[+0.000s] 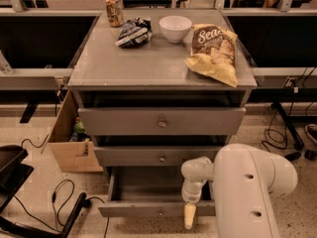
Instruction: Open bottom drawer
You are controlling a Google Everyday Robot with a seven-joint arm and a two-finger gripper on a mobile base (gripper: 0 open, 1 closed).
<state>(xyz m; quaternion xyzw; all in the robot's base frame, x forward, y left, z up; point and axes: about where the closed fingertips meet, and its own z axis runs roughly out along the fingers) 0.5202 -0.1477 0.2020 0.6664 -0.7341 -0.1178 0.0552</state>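
The bottom drawer [143,208] of the grey cabinet stands pulled out, its slim front panel low in the view and its plain grey inside showing. Its knob is visible. My gripper [189,216] hangs from the white arm [247,192] right at the drawer's front panel, right of centre, pointing down. Only one pale fingertip [189,217] shows. The medium-fronted drawer [162,157] and the tallest-fronted top drawer [161,121] above are closed, each with a round metal knob.
On the cabinet top [148,63] lie a can [114,9], a dark bag [133,31], a white bowl [175,28] and a chip bag [214,51]. A cardboard box [69,138] stands left of the cabinet. Cables [59,197] and a black chair base [15,182] are on the floor.
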